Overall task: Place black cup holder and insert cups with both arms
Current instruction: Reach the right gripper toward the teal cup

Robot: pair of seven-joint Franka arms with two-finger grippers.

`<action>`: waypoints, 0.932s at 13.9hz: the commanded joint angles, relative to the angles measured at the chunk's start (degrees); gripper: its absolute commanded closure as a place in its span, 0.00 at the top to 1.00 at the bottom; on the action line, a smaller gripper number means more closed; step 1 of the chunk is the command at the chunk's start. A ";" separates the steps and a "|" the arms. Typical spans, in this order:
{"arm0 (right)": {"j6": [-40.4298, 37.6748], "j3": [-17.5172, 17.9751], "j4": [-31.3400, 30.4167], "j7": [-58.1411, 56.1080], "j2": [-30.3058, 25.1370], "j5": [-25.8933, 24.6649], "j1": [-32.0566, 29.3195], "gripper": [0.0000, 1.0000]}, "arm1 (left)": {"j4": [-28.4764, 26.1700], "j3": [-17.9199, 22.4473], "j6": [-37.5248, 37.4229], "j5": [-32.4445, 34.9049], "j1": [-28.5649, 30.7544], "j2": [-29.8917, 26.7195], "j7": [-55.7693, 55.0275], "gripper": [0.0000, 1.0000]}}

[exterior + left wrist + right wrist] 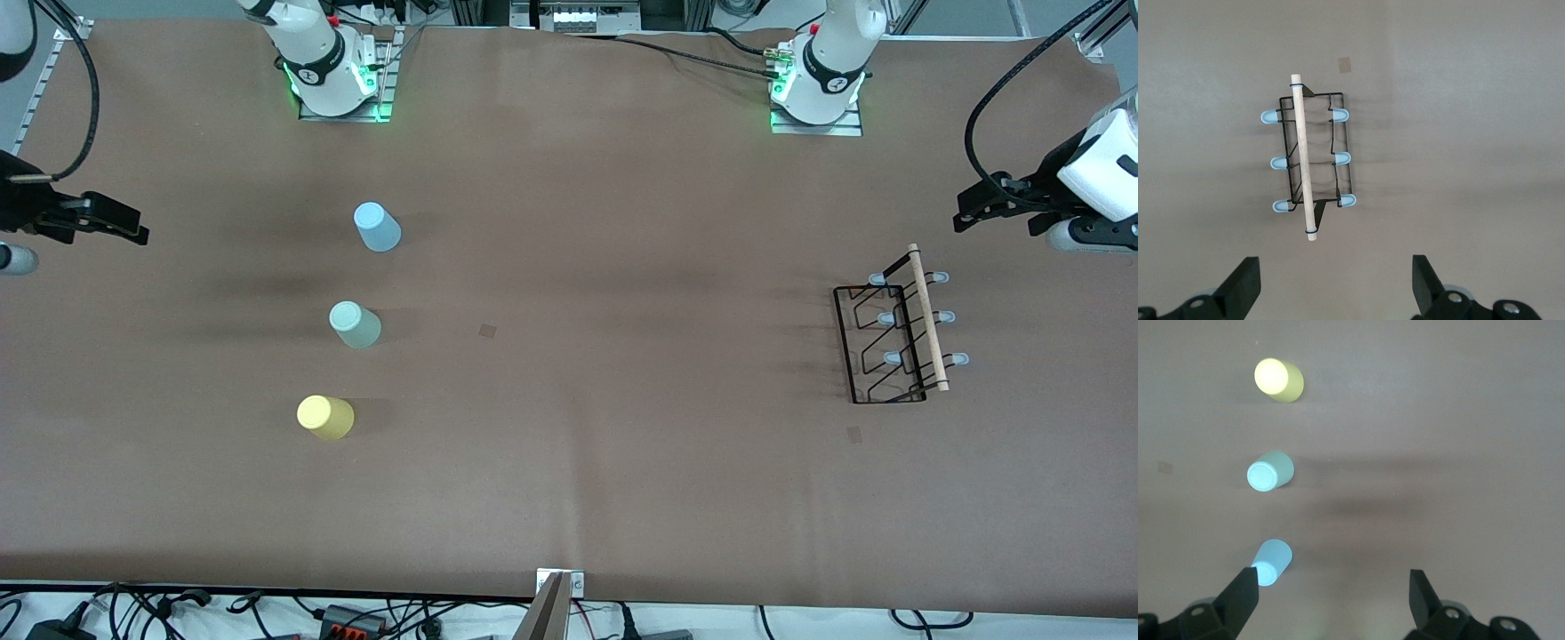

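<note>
Black cup holder [898, 342] sits near open left hand [996, 206].

Robotics lab, 2 bolted arm bases [333, 84], cable clutter [356, 613]

cups: light blue [378, 227] | grey-green [356, 324] | yellow [325, 417] | holder [892, 342] black (pale wooden rod)

matt plastic cups [356, 324], wire rack [880, 347]
</note>
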 commanded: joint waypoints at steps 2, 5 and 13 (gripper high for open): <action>3.24 0.24 -7.14 -1.31 -1.44 1.33 -0.15 1.00 | 0.45 0.33 -0.74 -1.28 -0.30 -0.47 0.03 1.00; 13.26 1.73 -15.33 -0.34 -2.24 1.42 0.64 1.00 | 0.36 0.33 -0.74 -1.36 -0.30 -0.47 0.03 1.00; 31.57 4.29 -23.35 9.16 4.61 1.07 7.05 1.00 | 0.36 0.42 -5.47 -0.93 -0.39 4.27 -0.06 1.00</action>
